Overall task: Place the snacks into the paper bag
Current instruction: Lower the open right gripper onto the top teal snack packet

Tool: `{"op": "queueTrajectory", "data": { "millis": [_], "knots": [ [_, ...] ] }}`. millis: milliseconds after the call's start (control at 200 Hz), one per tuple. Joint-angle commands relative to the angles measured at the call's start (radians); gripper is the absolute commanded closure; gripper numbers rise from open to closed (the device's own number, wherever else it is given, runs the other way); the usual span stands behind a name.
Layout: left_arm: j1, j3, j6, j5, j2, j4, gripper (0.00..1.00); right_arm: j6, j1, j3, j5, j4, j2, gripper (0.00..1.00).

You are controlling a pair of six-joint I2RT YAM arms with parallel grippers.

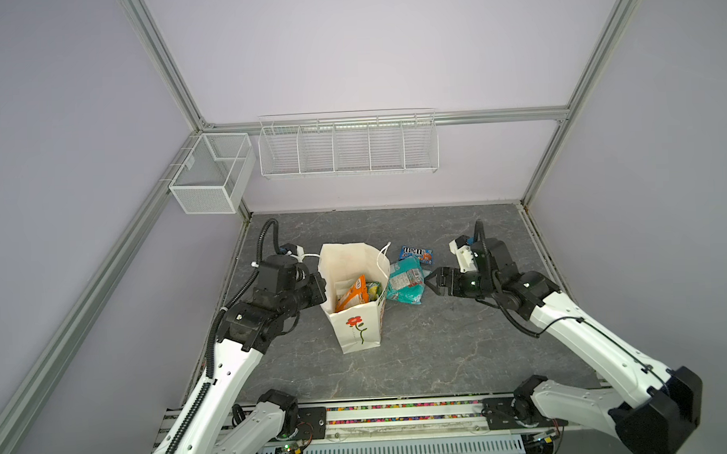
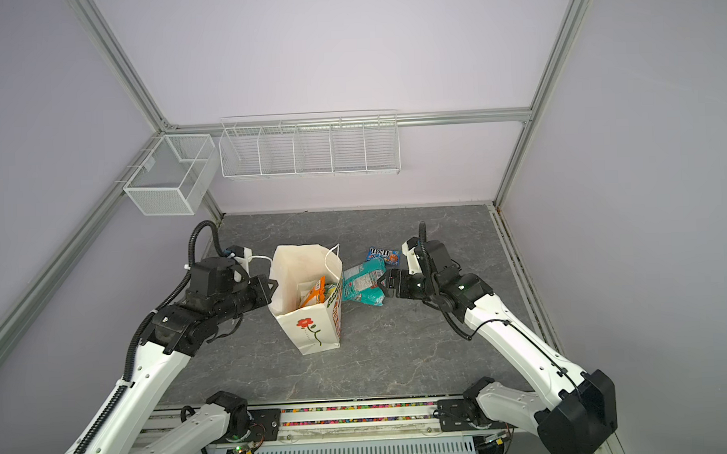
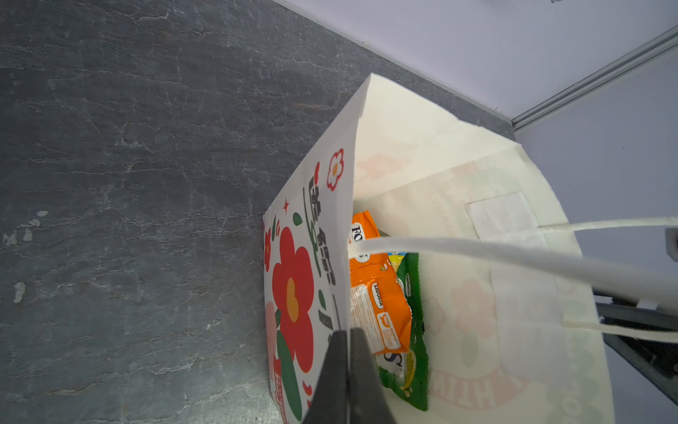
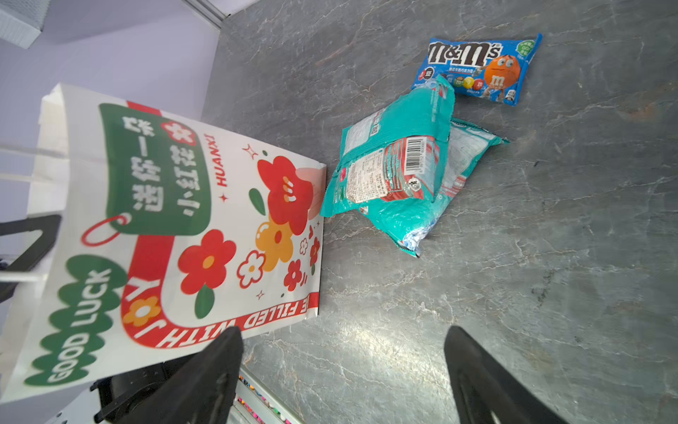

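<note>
Bimanual scene with the paper bag (image 1: 357,328) (image 2: 311,331) (image 3: 304,279) (image 4: 165,238) as reference; it stands upright and open-mouthed on the grey table (image 1: 441,358).

(a) Left gripper (image 1: 321,285) (image 3: 346,367): at the bag's rim on its left-arm side. The wrist view shows the two black fingers (image 3: 332,370) pressed together with the rim of the bag's wall pinched between them, one outside the wall and one inside. A white cord handle (image 3: 477,257) stretches across the bag's mouth.

(b) Inside the bag: an orange bag (image 1: 349,295) (image 2: 314,296) (image 3: 378,304) stands on edge against the pinched wall, and a green bag (image 3: 416,323) lies just beside it, deeper in.

(c) Outside the bag: a teal bag (image 1: 405,282) (image 2: 361,284) (image 4: 396,172) lies flat on the table, its corner touching the foot of the bag's printed side wall. It shows two overlapping teal layers, and whether this is one folded packet or two cannot be told. A small blue M&M's pack (image 1: 416,254) (image 2: 384,255) (image 4: 477,69) lies beyond it, farther from the bag, meeting the teal bag's far end.

(d) Right gripper (image 1: 430,282) (image 2: 382,283) (image 4: 345,330): fingers spread wide and holding nothing, low over the table on the far side of the teal bag from the paper bag, near the packet but apart from it.
</note>
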Motion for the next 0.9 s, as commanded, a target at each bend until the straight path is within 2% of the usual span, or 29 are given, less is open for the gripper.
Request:
{"op": "queueTrajectory", "data": {
  "millis": [0,320,570,895],
  "knots": [
    [0.005,0.007,-0.006,0.008,0.006,0.055,1.00,0.019,-0.033,-0.034,-0.064,0.073,0.032,0.11],
    [0.005,-0.011,-0.009,0.024,0.016,0.077,1.00,0.030,-0.104,-0.046,-0.197,0.166,0.165,0.12],
    [0.005,-0.011,-0.010,0.022,0.011,0.076,1.00,0.036,-0.136,-0.039,-0.244,0.220,0.269,0.19],
    [0.005,-0.015,-0.019,0.028,0.007,0.078,1.00,0.026,-0.158,0.006,-0.268,0.240,0.386,0.23]
  ]
}}
